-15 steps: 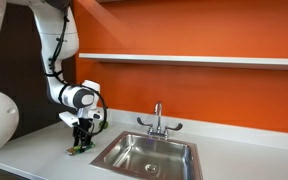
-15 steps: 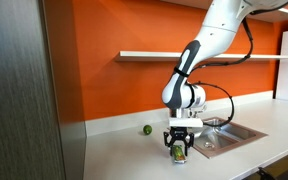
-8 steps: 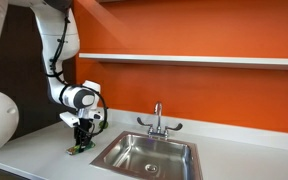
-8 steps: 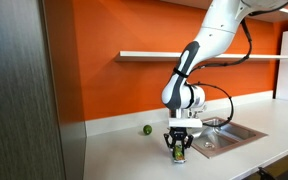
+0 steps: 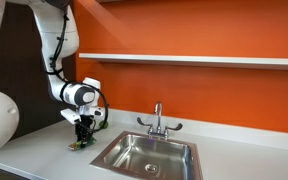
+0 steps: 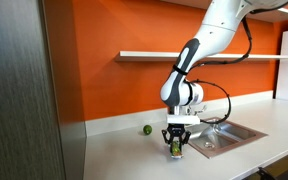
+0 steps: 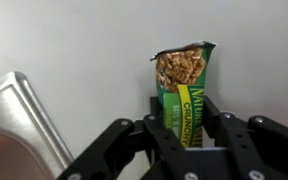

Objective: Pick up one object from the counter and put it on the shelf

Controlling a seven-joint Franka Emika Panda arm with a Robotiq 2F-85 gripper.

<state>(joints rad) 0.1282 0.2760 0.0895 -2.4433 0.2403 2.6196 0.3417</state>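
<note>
The object is a slim green granola bar with a yellow stripe and a picture of oats at its far end. In the wrist view it stands out from between the two black fingers, and my gripper is shut on it. In both exterior views the gripper points straight down, just above the light counter left of the sink, with the bar in its jaws. The long pale shelf runs along the orange wall, well above the gripper.
A small green ball lies on the counter near the wall. The steel sink with its chrome tap sits beside the gripper; its rim shows at the left of the wrist view. A dark grey panel stands at one side.
The jaws have shut on the granola bar. The gripper has not yet risen with it.
</note>
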